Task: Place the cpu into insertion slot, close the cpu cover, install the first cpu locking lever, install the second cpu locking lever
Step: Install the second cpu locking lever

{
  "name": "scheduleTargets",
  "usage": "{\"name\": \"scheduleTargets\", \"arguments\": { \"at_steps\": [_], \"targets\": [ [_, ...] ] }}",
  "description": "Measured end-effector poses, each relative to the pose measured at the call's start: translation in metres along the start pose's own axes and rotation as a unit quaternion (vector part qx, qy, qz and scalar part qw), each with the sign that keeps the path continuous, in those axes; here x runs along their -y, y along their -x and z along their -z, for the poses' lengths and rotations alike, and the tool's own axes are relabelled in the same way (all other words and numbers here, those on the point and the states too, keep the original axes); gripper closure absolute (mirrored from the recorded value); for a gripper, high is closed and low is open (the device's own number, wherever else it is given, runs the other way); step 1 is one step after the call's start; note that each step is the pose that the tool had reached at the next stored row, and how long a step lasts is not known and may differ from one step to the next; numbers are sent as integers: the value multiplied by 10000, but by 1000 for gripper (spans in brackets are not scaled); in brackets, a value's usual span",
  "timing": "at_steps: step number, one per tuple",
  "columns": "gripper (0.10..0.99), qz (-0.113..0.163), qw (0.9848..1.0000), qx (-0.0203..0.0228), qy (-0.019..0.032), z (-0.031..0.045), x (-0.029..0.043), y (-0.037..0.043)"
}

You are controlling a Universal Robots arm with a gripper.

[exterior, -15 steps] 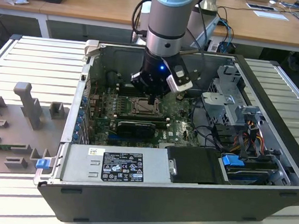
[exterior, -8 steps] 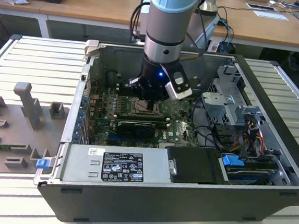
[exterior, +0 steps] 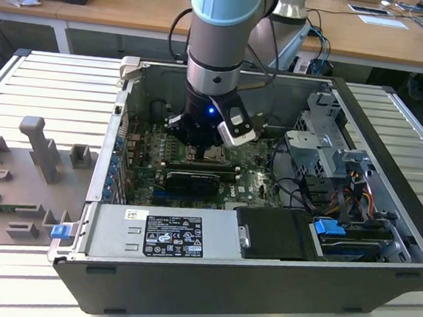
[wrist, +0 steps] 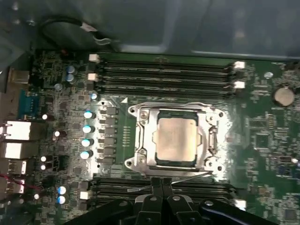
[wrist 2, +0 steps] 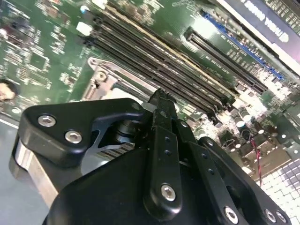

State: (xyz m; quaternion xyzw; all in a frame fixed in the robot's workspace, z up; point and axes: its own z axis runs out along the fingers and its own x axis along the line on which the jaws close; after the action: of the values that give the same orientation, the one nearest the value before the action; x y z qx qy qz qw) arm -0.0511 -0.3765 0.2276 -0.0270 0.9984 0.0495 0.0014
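looking at the cpu [wrist: 176, 139] in the first wrist view, we see its pale metal top lying flat and square inside the insertion slot [wrist: 140, 140], with the cpu cover [wrist: 206, 123] folded down around it as a silvery frame, so the chip shows through the window. a thin wire lever [wrist: 187, 177] lies along the socket's edge nearest the claw [wrist: 161, 185], and it looks not fully tucked under its catch, though we cannot be sure. we judge placing and covering done, and the second locking lever the step in hand. the claw's fingers are pressed together with nothing between them, their tips just beside that edge of the socket; in the second wrist view the claw [wrist 2: 161, 101] hangs close over the socket's metal corner [wrist 2: 101, 77]. memory slots [wrist: 164, 75] flank the socket. in the exterior view the arm [exterior: 216, 62] reaches down into the open computer case [exterior: 260, 281] on the table [exterior: 47, 85]. the lever work calls for a firm, precise push.
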Motion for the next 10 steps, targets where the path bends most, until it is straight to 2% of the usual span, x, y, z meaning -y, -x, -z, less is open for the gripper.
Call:
{"name": "scheduleTargets", "arguments": {
  "at_steps": [2,3,4,6,8,10],
  "targets": [
    [980,62,10000,-5,23,-41,3,-42],
    [980,79,10000,-6,49,-44,3,-53],
    [980,94,9999,-1,102,-52,5,-75],
    [980,100,9998,6,151,-58,20,-98],
    [980,101,9997,22,227,-66,62,-147],
    [980,102,9996,29,260,-65,82,-169]
  ]
}}
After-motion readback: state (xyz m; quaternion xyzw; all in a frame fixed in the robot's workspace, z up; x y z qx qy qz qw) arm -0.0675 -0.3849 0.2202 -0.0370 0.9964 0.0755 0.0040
